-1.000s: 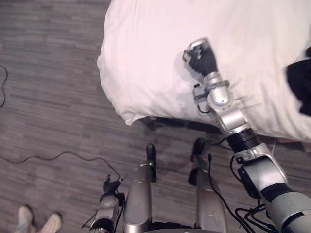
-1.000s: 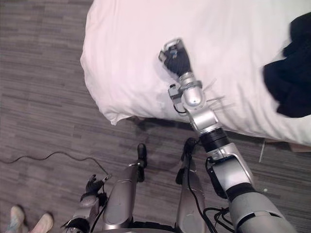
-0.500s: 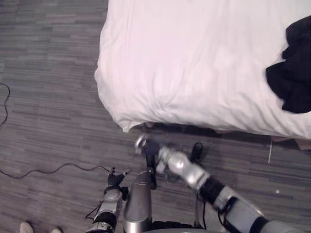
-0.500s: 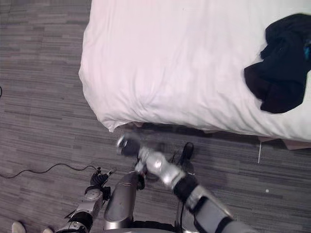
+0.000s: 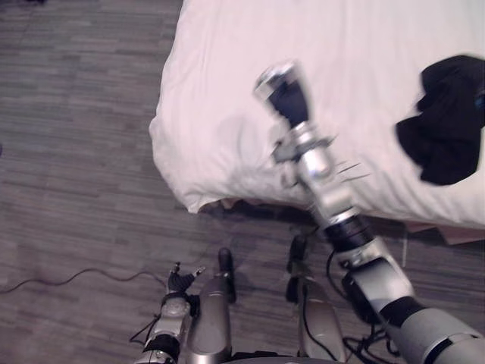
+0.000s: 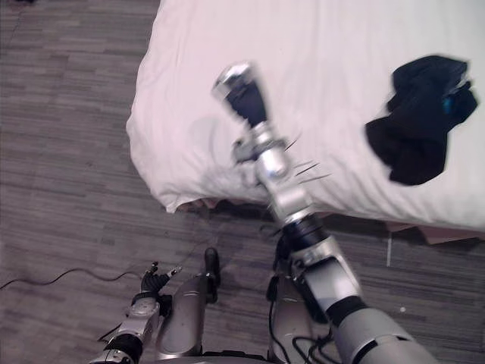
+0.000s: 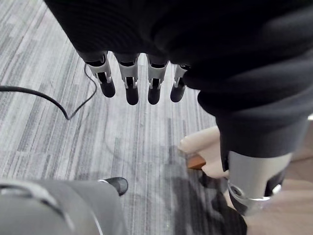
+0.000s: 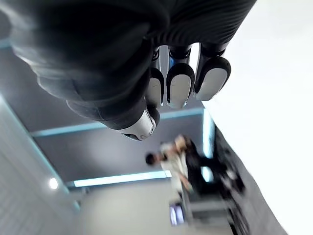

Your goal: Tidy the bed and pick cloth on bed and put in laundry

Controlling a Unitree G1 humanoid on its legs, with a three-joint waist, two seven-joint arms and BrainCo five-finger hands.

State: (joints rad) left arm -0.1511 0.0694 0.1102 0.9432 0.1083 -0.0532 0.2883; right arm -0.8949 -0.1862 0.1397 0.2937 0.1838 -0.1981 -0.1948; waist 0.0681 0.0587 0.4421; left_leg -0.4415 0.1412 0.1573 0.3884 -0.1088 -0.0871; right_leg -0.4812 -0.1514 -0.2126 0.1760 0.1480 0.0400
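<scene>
Right hand hovers over the white bed, fingers clenched on nothing. The black cloth lies crumpled on the bed, well apart to its right. Left hand hangs low over the floor, fingers relaxed.

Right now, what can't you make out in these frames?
- Right hand: blurred in both eye views, so whether it touches the bed is unclear.
- Dark cloth: blurred, so the kind of garment is unreadable.
- Bed: cut off by the top and right edges of both eye views, so its far side is hidden.
- Left hand: too small in the eye views; its wrist view shows it open above the floor.
</scene>
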